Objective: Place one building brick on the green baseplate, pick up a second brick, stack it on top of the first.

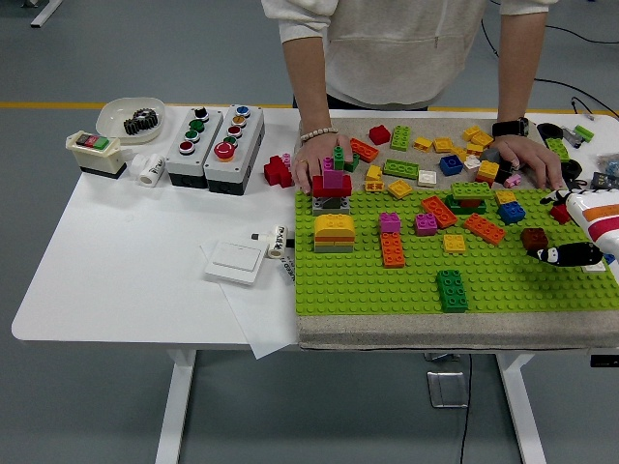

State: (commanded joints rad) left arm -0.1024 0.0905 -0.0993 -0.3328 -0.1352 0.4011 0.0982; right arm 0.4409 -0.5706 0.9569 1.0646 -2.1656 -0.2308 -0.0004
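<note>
Brown brick [534, 238] beside right hand [571, 253] | fingers [561, 255] half open (empty) | green baseplate [387, 285]

One green baseplate [387, 275] lay on one white worktop [126, 261]. Two grey button boxes [215, 135], one white dish [126, 116], one wall switch [237, 259] and one robot hand [580, 237] showed. Two person's hands [319, 166] rested there.
</note>
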